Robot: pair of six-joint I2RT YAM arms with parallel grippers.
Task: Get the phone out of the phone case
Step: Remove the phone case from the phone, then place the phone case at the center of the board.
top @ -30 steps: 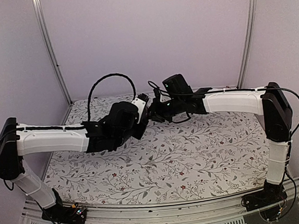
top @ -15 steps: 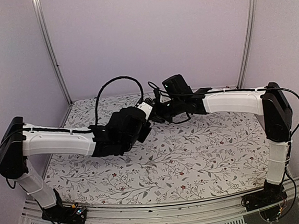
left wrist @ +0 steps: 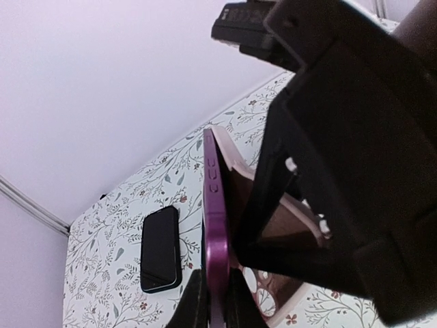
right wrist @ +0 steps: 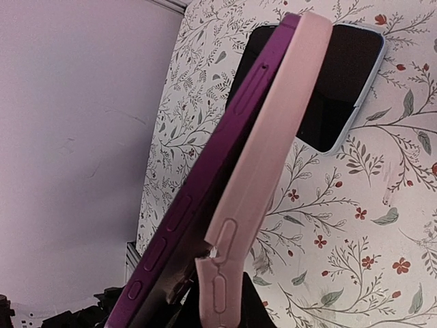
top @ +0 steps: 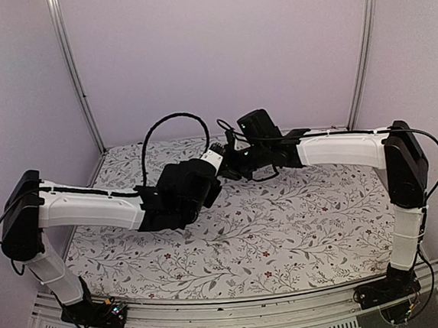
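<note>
left end effector [left wrist: 213,304] clamped on phone [right wrist: 188,205] | right end effector [right wrist: 212,307] clamped on phone case [right wrist: 276,137] | both aloft above the desk [top: 286,235], far-centre | long axis points away from both wrists; case lifted at near end, seated at far end | judged: pull apart sideways

Top view: high behind bases [top: 101,311], facing back wall [top: 217,57]. Wrist views: close-up, sharing purple phone [left wrist: 216,225], floral table [top: 286,235].
</note>
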